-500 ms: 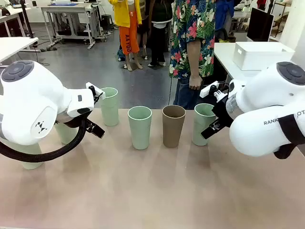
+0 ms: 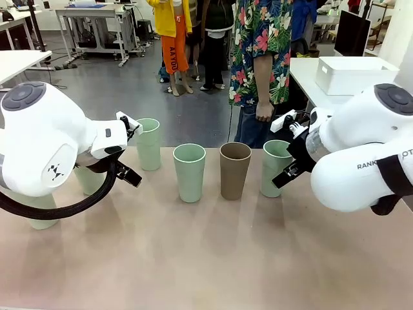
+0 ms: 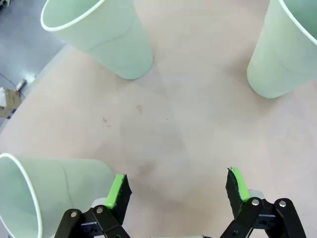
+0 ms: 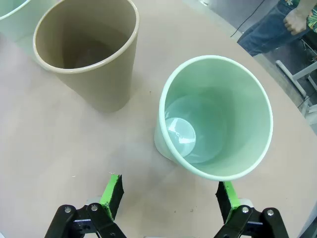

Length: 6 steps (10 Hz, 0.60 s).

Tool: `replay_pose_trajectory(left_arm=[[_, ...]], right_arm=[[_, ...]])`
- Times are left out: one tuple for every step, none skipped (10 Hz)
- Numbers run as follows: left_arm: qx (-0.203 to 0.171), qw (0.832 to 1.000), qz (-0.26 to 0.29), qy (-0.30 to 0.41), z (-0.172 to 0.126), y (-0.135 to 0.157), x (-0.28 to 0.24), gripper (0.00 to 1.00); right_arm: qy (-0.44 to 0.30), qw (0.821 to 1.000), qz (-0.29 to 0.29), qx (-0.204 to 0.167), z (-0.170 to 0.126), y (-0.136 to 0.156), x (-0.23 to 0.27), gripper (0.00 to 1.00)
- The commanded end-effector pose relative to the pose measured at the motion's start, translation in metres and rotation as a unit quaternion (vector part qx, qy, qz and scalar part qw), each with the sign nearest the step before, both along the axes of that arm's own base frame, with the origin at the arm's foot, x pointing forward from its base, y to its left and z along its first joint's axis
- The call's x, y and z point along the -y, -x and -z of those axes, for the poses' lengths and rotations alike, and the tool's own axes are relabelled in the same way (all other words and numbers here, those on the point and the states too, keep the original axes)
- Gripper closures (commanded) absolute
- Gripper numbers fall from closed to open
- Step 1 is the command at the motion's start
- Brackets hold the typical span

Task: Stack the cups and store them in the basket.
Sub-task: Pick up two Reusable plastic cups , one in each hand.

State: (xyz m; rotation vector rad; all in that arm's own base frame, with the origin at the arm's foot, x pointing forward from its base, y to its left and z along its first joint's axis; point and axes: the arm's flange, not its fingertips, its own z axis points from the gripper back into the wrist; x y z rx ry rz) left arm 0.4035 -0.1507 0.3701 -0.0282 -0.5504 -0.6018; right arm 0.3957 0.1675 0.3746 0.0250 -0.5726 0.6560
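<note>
Four cups are ranged across the bench (image 2: 206, 258). The first cup (image 2: 148, 145) is set at left, farther back, followed by the second cup (image 2: 189, 173), the third cup (image 2: 235, 171) and the fourth cup (image 2: 273, 171) at right. A fifth cup (image 2: 87, 181) and a sixth cup (image 2: 39, 223) are partly hidden behind the left arm. The basket (image 2: 353, 74) is placed on a side table (image 2: 303, 71) at far right.

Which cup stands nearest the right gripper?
The mint green cup at the row's right end, beside the brown cup; it stands just ahead of the open right gripper.
</note>
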Motion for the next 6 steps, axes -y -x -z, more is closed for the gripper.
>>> replay_pose_trajectory(left_arm=[[0.000, 1.000, 0.000, 0.000, 0.000, 0.000, 0.000, 0.00], [0.000, 1.000, 0.000, 0.000, 0.000, 0.000, 0.000, 0.00], [0.000, 1.000, 0.000, 0.000, 0.000, 0.000, 0.000, 0.00], [0.000, 1.000, 0.000, 0.000, 0.000, 0.000, 0.000, 0.00], [0.000, 1.000, 0.000, 0.000, 0.000, 0.000, 0.000, 0.00], [0.000, 1.000, 0.000, 0.000, 0.000, 0.000, 0.000, 0.00]], right_arm=[[0.000, 1.000, 0.000, 0.000, 0.000, 0.000, 0.000, 0.00], [0.000, 1.000, 0.000, 0.000, 0.000, 0.000, 0.000, 0.00], [0.000, 1.000, 0.000, 0.000, 0.000, 0.000, 0.000, 0.00], [0.000, 1.000, 0.000, 0.000, 0.000, 0.000, 0.000, 0.00], [0.000, 1.000, 0.000, 0.000, 0.000, 0.000, 0.000, 0.00], [0.002, 1.000, 0.011, 0.020, -0.027, -0.008, 0.003, 0.00]])
